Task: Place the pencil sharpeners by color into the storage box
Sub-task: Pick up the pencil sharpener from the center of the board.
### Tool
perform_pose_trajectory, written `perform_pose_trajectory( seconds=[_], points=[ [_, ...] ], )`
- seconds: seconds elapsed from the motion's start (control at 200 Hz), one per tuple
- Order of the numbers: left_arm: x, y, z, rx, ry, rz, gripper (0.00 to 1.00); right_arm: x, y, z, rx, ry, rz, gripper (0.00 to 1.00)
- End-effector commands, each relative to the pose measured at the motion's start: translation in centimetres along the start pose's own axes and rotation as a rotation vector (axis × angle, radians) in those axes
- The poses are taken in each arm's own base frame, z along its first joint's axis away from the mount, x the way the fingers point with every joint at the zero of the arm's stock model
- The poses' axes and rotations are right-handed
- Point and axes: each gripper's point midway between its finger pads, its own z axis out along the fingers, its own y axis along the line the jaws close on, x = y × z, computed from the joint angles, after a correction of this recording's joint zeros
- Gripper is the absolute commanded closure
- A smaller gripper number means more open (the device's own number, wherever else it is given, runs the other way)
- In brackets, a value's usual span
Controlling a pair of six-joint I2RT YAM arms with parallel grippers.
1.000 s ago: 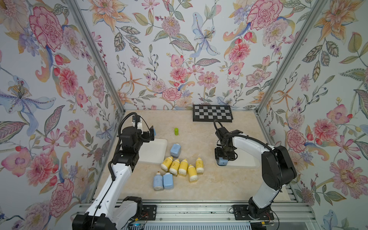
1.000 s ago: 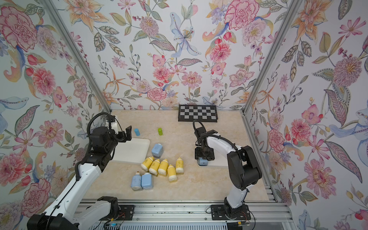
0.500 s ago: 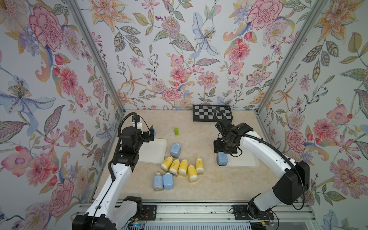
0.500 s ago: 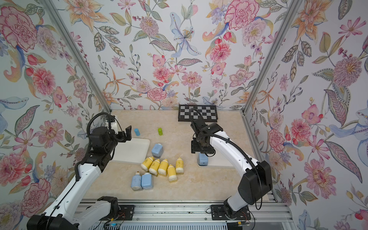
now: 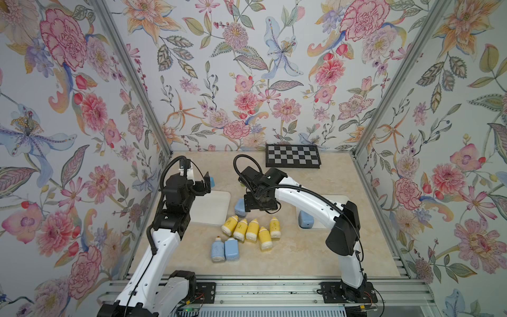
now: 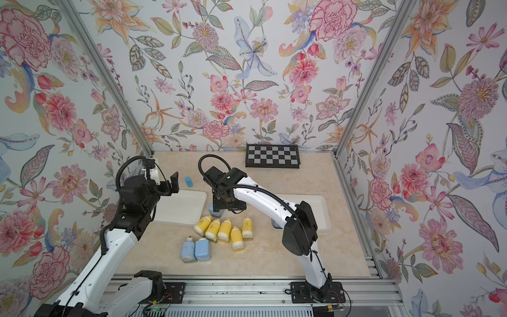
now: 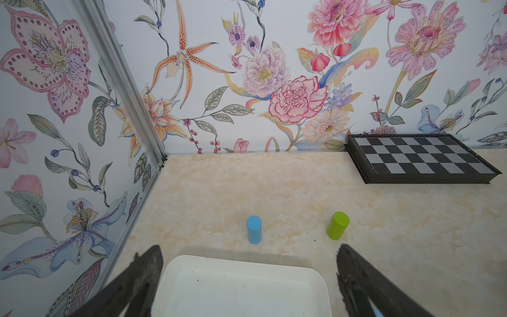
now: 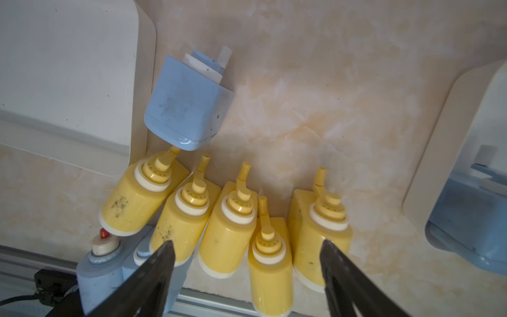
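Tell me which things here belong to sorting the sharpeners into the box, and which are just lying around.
For the job:
- five yellow sharpeners
- four blue sharpeners, one lying in the right tray
- left tray

Just lying about:
- blue cylinder
- green cylinder
- checkerboard

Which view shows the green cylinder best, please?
The left wrist view: the green cylinder stands in full sight on the table, beside the blue cylinder. The top left view shows only a sliver of it, the top right view nothing; the right arm probably hides it. The right wrist view looks at the sharpeners instead.
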Motion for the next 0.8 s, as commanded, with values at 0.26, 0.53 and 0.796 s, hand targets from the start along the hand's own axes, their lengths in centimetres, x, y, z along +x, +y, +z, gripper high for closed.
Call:
perform_pose_trajectory(
  seconds=[0.26,0.53,0.796],
  points=[
    [0.0,0.4,-0.7,-0.026,-0.019,0.024,0.01,-1.3,4.5,5.9,-0.040,0.073,0.081,0.14],
    [0.0,0.3,-0.8,-0.022,-0.023,0.022,0.01,-2.8,4.4,7.8,-0.047,0.077,0.116,0.14],
    [0.0,0.4,-0.8,-0.026,-0.024,0.027,0.00,-4.3,3.7,9.2,-0.064,0.093,0.146,0.14]
  ],
)
